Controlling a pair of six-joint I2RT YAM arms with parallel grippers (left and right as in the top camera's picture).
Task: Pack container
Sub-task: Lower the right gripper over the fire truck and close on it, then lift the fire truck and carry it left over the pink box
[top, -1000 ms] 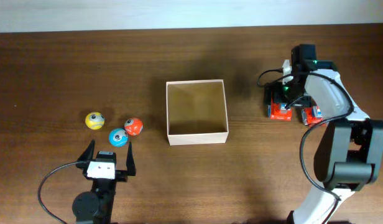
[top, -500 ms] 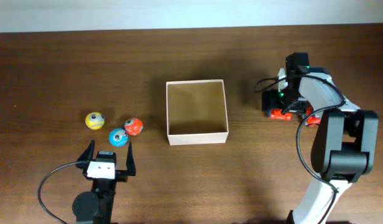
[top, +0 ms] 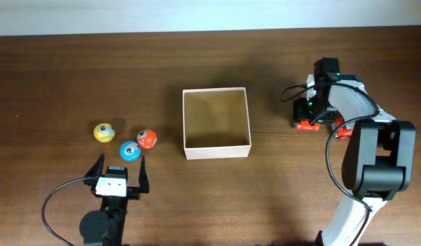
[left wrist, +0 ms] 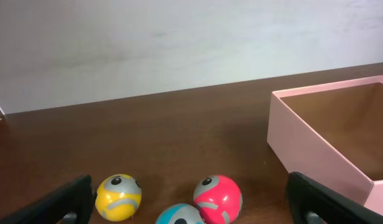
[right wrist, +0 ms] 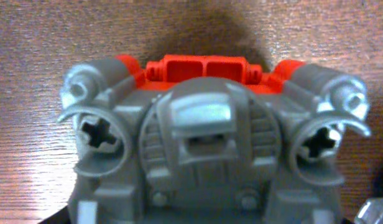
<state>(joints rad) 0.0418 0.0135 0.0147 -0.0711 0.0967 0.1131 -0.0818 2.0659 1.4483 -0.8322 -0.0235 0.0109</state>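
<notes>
Fingers of the left gripper (top: 120, 162) stand spread wide with nothing between them, well above the table top at the near edge of the dark wooden table (top: 53, 75); the left wrist view catches both black fingertips (left wrist: 66, 203) at its bottom corners. Just beyond that gripper sit three small balls with grey faces. The blue ball (top: 130, 150) is nearest and touches, or nearly touches, the red ball (top: 147, 139) on its right, while the yellow ball (top: 104, 132) lies a little apart on the left. Further in, at the middle of the table, the container (top: 217, 151) sits upright and open, a shallow square box with white outer walls and a tan inside, with nothing in it. From the left wrist camera its near corner and one wall (left wrist: 316, 152) show at the right, with a pale wall (left wrist: 179, 43) behind the table. Well apart to the right of the container, the right gripper (top: 305, 113) hangs over a red toy truck (top: 307, 126). A second toy truck (top: 343, 130) sits just beside the first, mostly hidden under the arm. The right wrist view is filled by the first truck's grey end with red behind it (right wrist: 210, 137). Whether the right fingers are clamped on it or loose, I cannot tell.
</notes>
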